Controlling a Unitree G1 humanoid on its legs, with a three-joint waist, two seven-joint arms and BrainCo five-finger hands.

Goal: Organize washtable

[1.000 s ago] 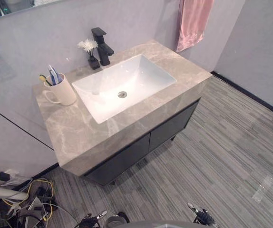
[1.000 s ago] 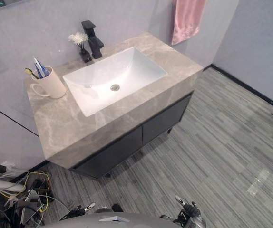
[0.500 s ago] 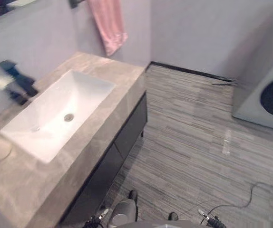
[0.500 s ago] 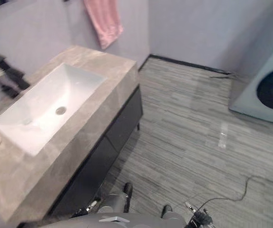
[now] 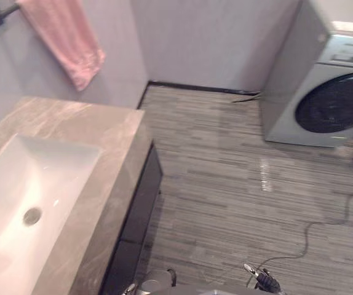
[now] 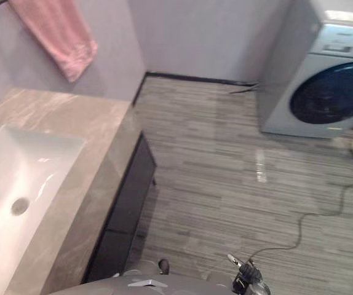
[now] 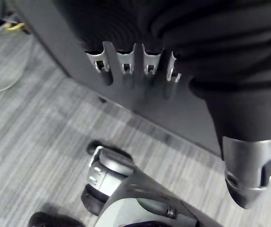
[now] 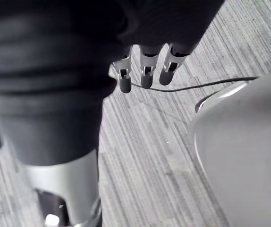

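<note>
Both hang loose and empty: left hand (image 7: 126, 66) beside the dark cabinet (image 5: 141, 203) under the worktop (image 5: 96, 129), right hand (image 8: 145, 71) over the floor (image 8: 149, 156).

Left hand (image 7: 124, 66) is hanging with fingers straight and relaxed, thumb apart, holding nothing. Right hand (image 8: 146, 74) is hanging likewise, fingers loose.

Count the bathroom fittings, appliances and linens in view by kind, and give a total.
Pink towel: 1
White sink: 1
Marble washtable: 1
Washing machine: 1
Total: 4
</note>
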